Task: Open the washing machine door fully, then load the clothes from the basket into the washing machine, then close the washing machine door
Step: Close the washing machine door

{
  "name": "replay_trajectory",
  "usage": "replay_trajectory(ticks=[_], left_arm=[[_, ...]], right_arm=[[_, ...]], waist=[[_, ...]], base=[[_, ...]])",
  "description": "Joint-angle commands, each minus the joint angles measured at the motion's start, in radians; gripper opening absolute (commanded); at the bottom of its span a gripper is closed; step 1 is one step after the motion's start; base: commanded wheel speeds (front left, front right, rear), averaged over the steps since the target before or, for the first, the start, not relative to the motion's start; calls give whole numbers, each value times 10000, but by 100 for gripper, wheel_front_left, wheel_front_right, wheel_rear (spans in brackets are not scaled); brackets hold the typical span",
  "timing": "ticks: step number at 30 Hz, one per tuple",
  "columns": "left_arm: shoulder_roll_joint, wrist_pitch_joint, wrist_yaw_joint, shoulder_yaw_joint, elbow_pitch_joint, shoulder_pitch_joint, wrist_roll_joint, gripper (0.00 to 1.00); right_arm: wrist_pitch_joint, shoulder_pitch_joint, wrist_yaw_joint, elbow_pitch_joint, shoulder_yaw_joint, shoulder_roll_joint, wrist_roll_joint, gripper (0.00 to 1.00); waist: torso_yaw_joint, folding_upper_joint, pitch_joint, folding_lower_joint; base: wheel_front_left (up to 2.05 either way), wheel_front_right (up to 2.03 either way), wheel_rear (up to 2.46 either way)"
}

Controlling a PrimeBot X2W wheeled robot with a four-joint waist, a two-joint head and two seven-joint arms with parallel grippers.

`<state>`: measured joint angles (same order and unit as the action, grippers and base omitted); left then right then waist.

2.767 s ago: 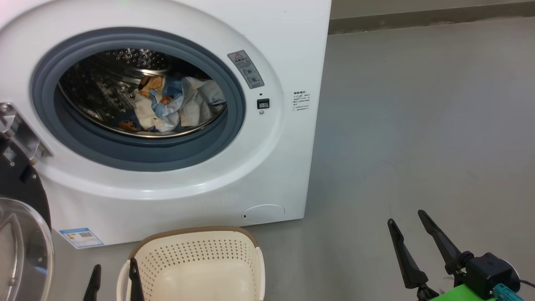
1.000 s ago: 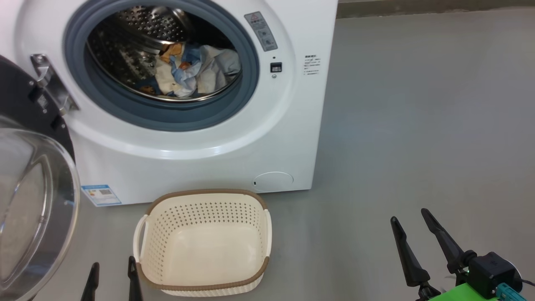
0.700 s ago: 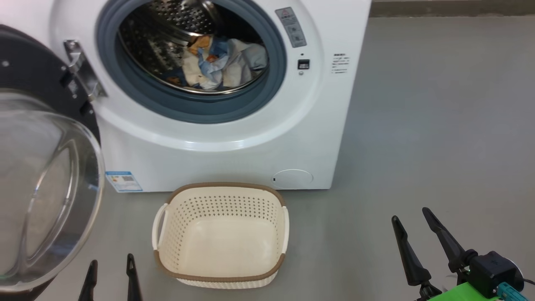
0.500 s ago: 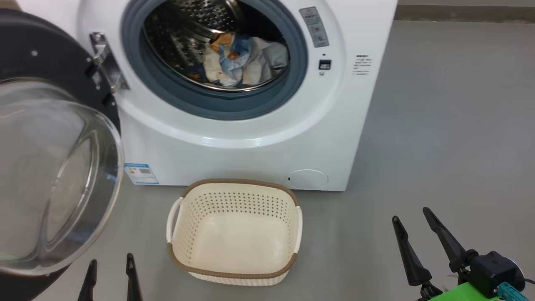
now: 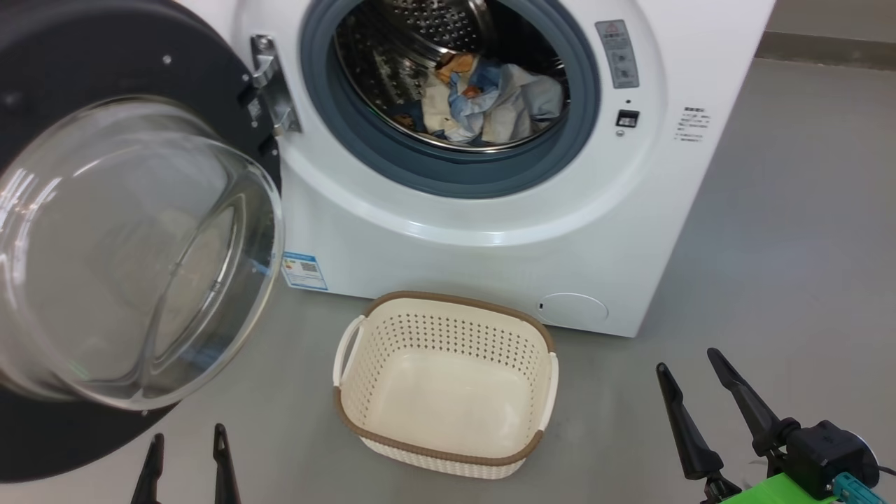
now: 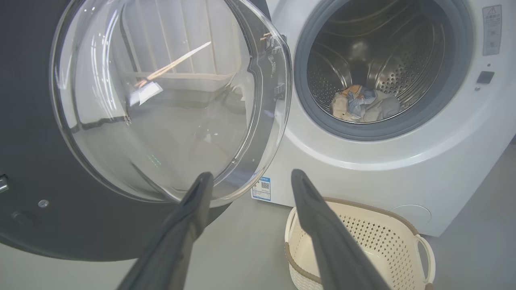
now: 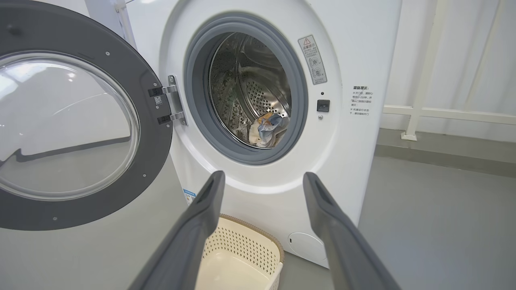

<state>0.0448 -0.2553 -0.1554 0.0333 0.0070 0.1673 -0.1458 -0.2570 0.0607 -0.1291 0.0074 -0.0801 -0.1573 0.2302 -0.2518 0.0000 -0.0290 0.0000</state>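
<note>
One washing machine point(image 5: 490, 266): my landmark. Its white front faces me and the mouth of its drum point(image 5: 420, 42) is uncovered.
Door point(image 5: 133, 252): stands wide open off the machine's left side, hung on the metal hinge point(image 5: 273, 87) at the left edge of the mouth. Its glass bowl bulges towards me. Its free edge lies farthest from the machine, out to the left.
Relation that matters: the door is the one thing left to move, I judge. It lies on my left, ahead of and above my left claw, so that arm is the nearer one. The hinge line runs upright, so the push has to go rightwards, sweeping the free edge round towards the machine's mouth.
Basket point(image 5: 455, 302): on the floor just in front of the machine's lower front, nothing in it, between my two claws.
Clothes point(image 5: 490, 105): a light-blue and cream heap low inside the machine's drum. Loading looks done.
Right claw point(image 5: 684, 360): fingers spread, gripping nothing, off the machine's right corner and well apart from the door.
Left claw point(image 5: 187, 434): fingers spread, gripping nothing, below the door. From its wrist view the glass bowl sits just beyond my left fingertip; whether they touch I cannot tell.
</note>
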Motion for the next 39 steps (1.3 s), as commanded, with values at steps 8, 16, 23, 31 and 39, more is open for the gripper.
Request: replay_trajectory(ticks=[8, 16, 23, 31, 39], left_arm=[[54, -65, -142, -307, -323, -188, 44, 100], [54, -65, -247, -257, -340, -206, -64, 100], [54, -65, -304, -241, -339, -203, -104, 100], [54, -65, -355, -247, -394, -204, -134, 100], [54, -65, -477, -323, -361, -172, -394, 62]], right_arm=[[-48, -351, -16, -224, -240, -194, -96, 100], [-48, -396, -16, -214, -235, -252, -122, 100], [-48, -420, -16, -191, -267, -267, -117, 100], [-48, -447, -16, -204, -254, -277, -137, 100], [-48, -454, -16, -193, -233, -281, -140, 100]], waist=[[-848, 0, 19, 0], [-1479, 0, -40, 0], [-1887, 0, 24, 0], [-2253, 0, -1, 0], [-2518, 0, -32, 0]], base=[[0, 0, 0], [0, 0, 0], [0, 0, 0], [0, 0, 0], [0, 0, 0]])
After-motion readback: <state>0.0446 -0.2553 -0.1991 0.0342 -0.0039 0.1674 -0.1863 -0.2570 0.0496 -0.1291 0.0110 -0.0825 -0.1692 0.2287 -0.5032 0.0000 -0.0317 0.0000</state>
